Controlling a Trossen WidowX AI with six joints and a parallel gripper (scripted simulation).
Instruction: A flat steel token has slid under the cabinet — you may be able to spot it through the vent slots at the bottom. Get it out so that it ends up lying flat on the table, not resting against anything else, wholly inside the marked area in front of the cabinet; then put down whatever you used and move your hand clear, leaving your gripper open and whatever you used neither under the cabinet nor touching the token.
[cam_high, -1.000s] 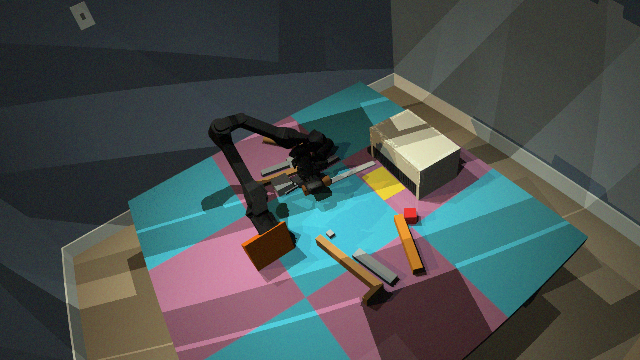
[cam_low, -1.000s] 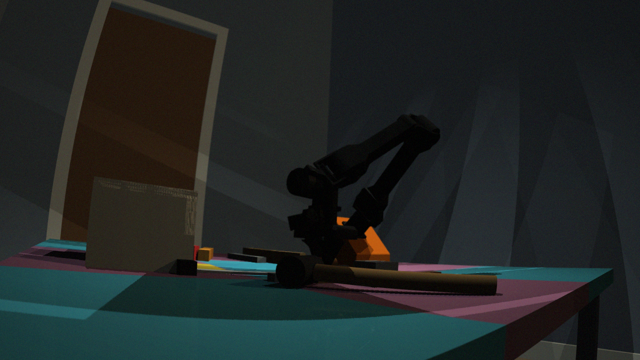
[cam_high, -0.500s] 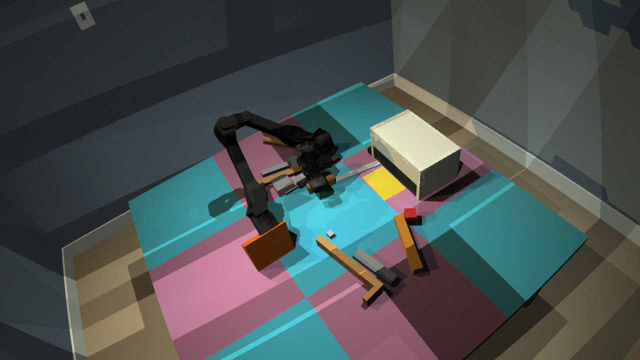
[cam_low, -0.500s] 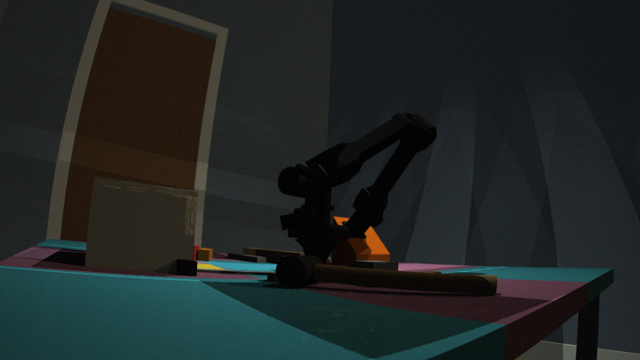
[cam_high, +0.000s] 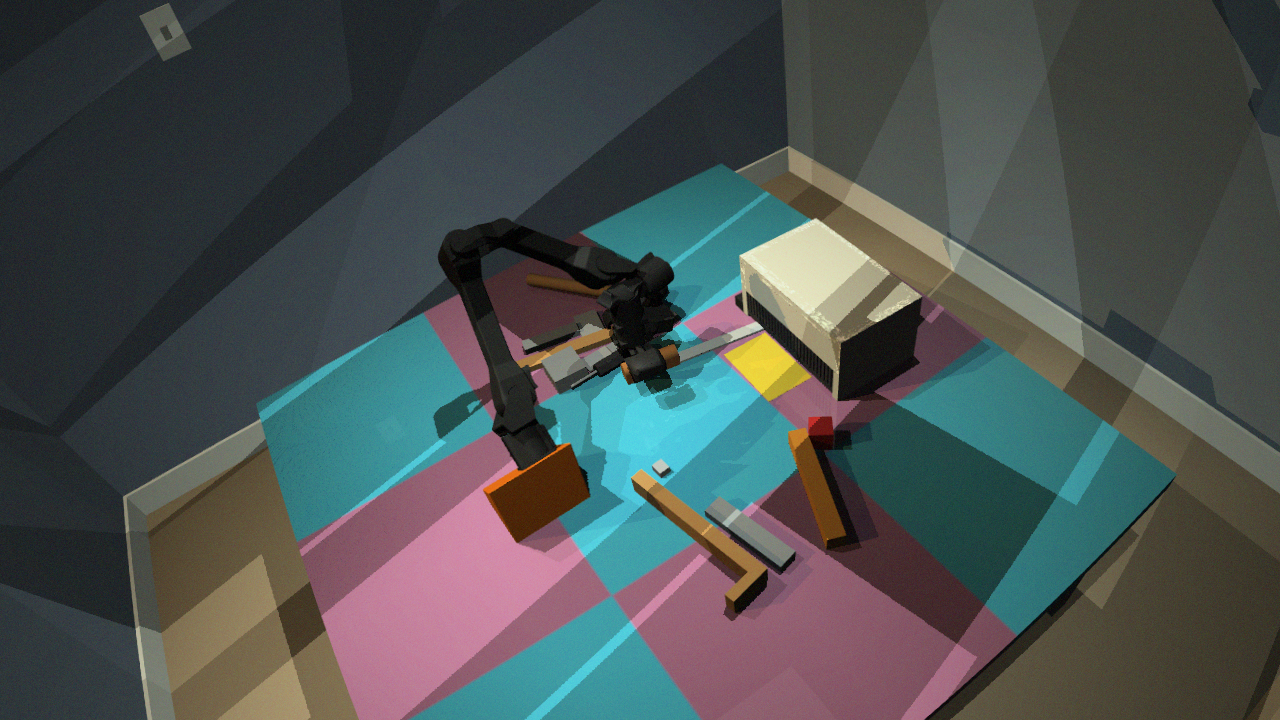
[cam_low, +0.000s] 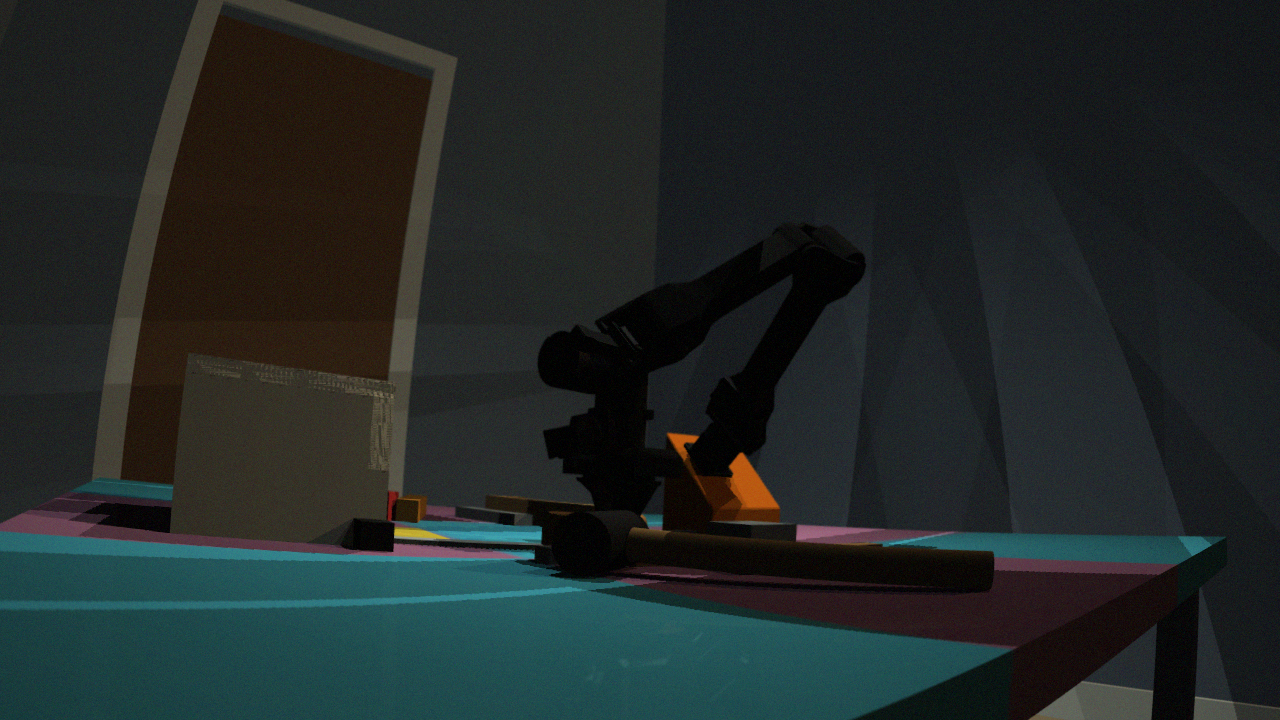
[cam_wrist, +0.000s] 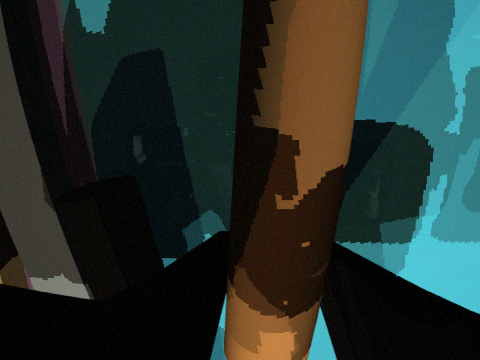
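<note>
Tan cylindrical handle (cam_high: 670, 355) (cam_wrist: 300, 150) is clamped in the black jaws of the gripper (cam_high: 650, 364) (cam_low: 622, 501) (cam_wrist: 271, 246), cream box-shaped cabinet (cam_high: 787, 308) (cam_low: 281, 456) and flat yellow marked area (cam_high: 767, 365) (cam_low: 418, 533) beyond them, steel token's position indiscernible.

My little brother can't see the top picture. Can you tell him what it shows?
A black robot arm's gripper is squeezing a round brown handle on a pink-and-blue table. Nearby, a yellow patch lies in front of a cream cabinet.
</note>
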